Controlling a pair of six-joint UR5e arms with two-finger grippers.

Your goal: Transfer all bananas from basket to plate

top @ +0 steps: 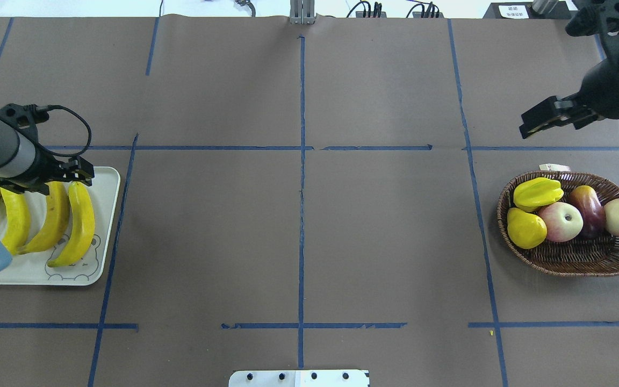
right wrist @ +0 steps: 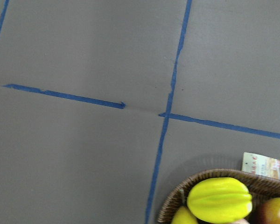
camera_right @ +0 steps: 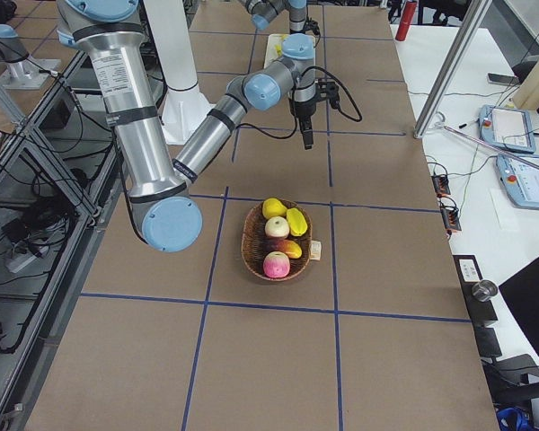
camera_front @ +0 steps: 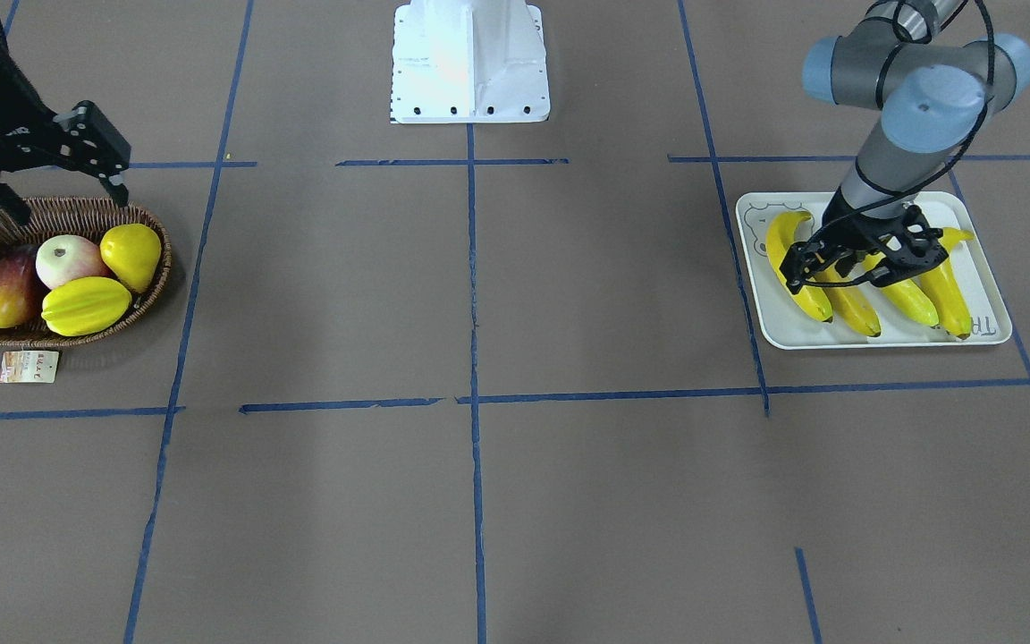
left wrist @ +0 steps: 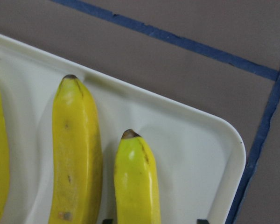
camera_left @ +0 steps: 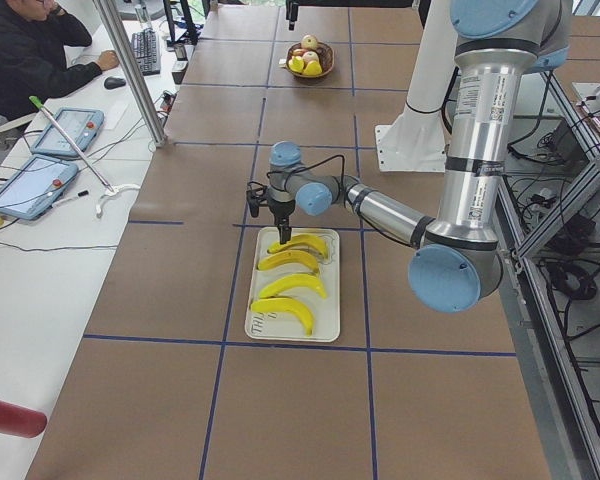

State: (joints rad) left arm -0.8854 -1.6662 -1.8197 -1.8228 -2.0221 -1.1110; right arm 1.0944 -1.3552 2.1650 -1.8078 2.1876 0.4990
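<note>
All four bananas [camera_front: 783, 250] lie side by side on the white plate [camera_front: 890, 338], which also shows in the overhead view [top: 35, 274]. My left gripper [camera_front: 823, 268] is open and low over the plate, with its jaws on either side of the end of the banana [top: 81, 226] nearest the table's middle. The left wrist view shows that banana [left wrist: 135, 186] and its neighbour [left wrist: 77, 154] on the plate [left wrist: 186, 140]. The wicker basket [camera_front: 153, 286] holds no banana. My right gripper [camera_front: 68, 204] is open and empty above the basket's rim on the side away from the robot.
The basket [top: 556, 263] holds a starfruit [top: 538, 193], a yellow pear-shaped fruit [top: 526, 228], two apples [top: 559, 221] and a mango [top: 589, 209]. Its paper tag [camera_front: 29, 367] lies on the table beside it. The robot base [camera_front: 470, 63] stands at the middle edge.
</note>
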